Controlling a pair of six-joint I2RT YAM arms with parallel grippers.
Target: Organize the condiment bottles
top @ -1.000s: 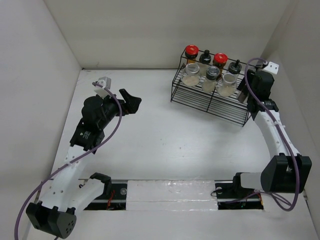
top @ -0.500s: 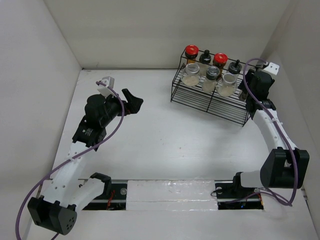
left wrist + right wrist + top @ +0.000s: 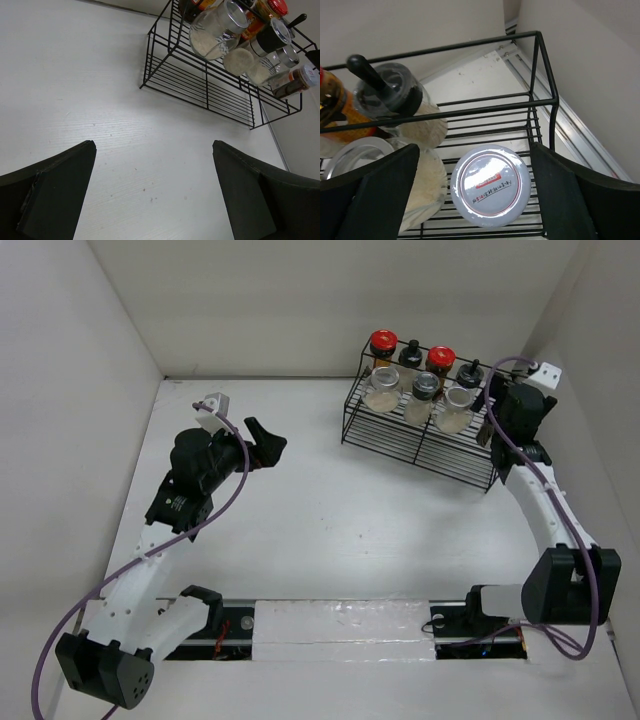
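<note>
Right gripper [image 3: 474, 150] jaws now wide apart, clear of shaker [image 3: 489, 186]; shaker stands at right end of rack [image 3: 547, 67] beside other bottles [image 3: 383, 343]. Left gripper [image 3: 152, 145] spread, empty, above table [image 3: 75, 75]. Racking apparently complete.

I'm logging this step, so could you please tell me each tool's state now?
Left tool: open, holding nothing.
Right tool: open, straddling the white-lidded jar, not gripping it.

All the condiment bottles [image 3: 383, 390] in one wire rack [image 3: 440, 455]
The wire rack sits on the table [image 3: 330, 520] near its far right corner. The condiment bottles stand in it in two rows, one behind the other, with one jar [image 3: 489, 192] at the rack's right end.
</note>
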